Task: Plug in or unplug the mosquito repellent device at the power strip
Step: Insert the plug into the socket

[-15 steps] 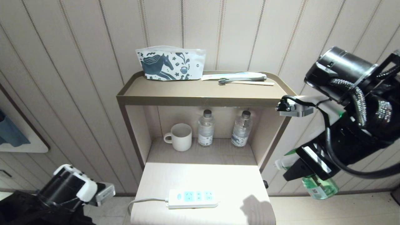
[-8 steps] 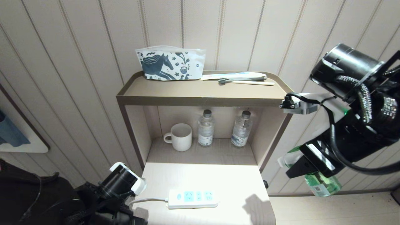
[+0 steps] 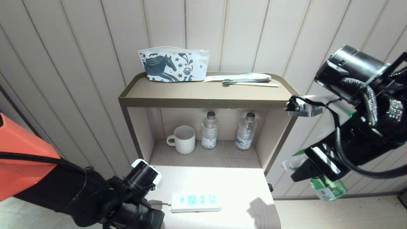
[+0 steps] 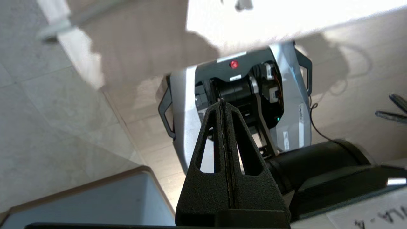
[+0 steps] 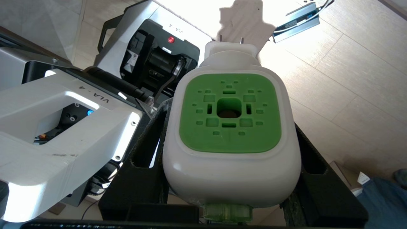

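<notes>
The power strip (image 3: 196, 202) lies flat near the front edge of the pale table (image 3: 222, 178), its cord running off to the left. The mosquito repellent device (image 3: 327, 188) hangs off the table's right side, above the floor. My right gripper (image 3: 303, 170) is shut on its white head. In the right wrist view the device (image 5: 230, 165) fills the space between the fingers of the right gripper (image 5: 230, 114), green face up and two plug pins pointing away. My left arm (image 3: 144, 175) is at the table's front left corner. My left gripper (image 4: 221, 102) is shut and empty.
A shelf unit behind the table holds a white mug (image 3: 182, 139) and two water bottles (image 3: 209, 130) (image 3: 245, 131). On its top lie a printed pouch (image 3: 174, 65) and a toothbrush (image 3: 248, 83). An orange part (image 3: 19, 159) fills the left edge. My own base (image 4: 235, 95) lies below.
My left arm has swung in from the lower left to the table's front left corner, close to the strip's cord. The right gripper with the device has stayed nearly still.
</notes>
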Available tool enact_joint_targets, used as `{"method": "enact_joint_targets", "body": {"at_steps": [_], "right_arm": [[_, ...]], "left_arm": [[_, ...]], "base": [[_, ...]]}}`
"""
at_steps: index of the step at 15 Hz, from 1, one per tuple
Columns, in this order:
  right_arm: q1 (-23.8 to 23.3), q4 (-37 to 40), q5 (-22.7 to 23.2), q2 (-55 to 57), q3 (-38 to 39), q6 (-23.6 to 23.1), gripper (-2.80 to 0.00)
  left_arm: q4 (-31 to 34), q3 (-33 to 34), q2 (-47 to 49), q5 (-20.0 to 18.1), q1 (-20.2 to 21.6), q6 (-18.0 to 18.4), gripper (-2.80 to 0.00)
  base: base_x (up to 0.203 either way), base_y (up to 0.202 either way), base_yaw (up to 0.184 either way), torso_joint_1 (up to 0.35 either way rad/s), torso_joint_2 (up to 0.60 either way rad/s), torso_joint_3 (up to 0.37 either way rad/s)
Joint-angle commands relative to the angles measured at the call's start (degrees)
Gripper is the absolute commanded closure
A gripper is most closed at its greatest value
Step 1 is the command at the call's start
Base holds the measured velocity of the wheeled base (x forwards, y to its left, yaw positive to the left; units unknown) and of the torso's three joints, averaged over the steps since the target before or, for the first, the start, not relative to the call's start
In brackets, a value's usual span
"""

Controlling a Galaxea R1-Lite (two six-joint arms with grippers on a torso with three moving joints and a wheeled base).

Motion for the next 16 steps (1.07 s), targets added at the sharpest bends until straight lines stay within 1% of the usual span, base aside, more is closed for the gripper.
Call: {"method": "enact_joint_targets", "body": {"at_steps": [1,5,7,12,16], "right_arm": [[-0.06,0.37,0.01,0.41,-0.09,0.02,0.00],[-0.71,0.28,0.01,1.15,-0.61,-0.06,0.00],[-0.67,0.28,0.01,1.36,-0.61,-0.06,0.00],[-0.67,-0.12,0.01,2.08,-0.88,-0.06,0.00],[-0.67,-0.16,0.01,2.29,-0.79,-0.06,0.00]], "left_arm": [[0.03,-2.07,3.19,-0.07,-0.06,-0.14,0.00],[0.65,-5.18,4.31,-0.58,-0.33,-0.28,0.00],[0.68,-5.66,4.97,-0.62,-0.34,-0.19,0.00],[3.48,-8.46,5.40,-0.95,-2.83,-0.19,0.00],[4.30,-11.89,6.58,-0.75,-3.05,-0.28,0.00]], "base": [[0.000,0.000,0.000,0.000,0.00,0.000],[0.000,0.000,0.000,0.000,0.00,0.000],[0.000,0.000,0.000,0.000,0.00,0.000],[0.000,0.000,0.000,0.000,0.00,0.000],[0.000,0.000,0.000,0.000,0.00,0.000]]}}
